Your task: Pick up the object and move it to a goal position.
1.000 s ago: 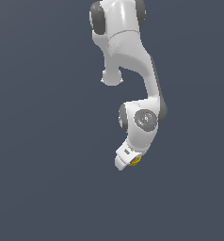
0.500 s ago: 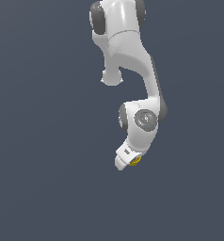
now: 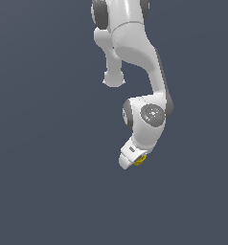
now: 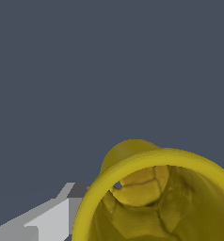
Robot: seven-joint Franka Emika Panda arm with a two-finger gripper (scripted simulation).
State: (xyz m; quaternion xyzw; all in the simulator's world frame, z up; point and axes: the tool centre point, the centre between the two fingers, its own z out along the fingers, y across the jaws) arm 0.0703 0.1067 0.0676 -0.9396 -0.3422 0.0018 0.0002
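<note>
The hand (image 3: 135,160) covers most of the cup (image 3: 139,160); wrist view cuts off the cup's rim, can't tell the grip.

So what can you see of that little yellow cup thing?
The yellow cup is hollow, with a thick round rim and a bumpy, cracked-looking inside. The wrist view looks straight into its open mouth, very close up. A grey and white finger sits right beside it. In the exterior view only a small yellow bit shows, tucked at the tip of the white gripper.
</note>
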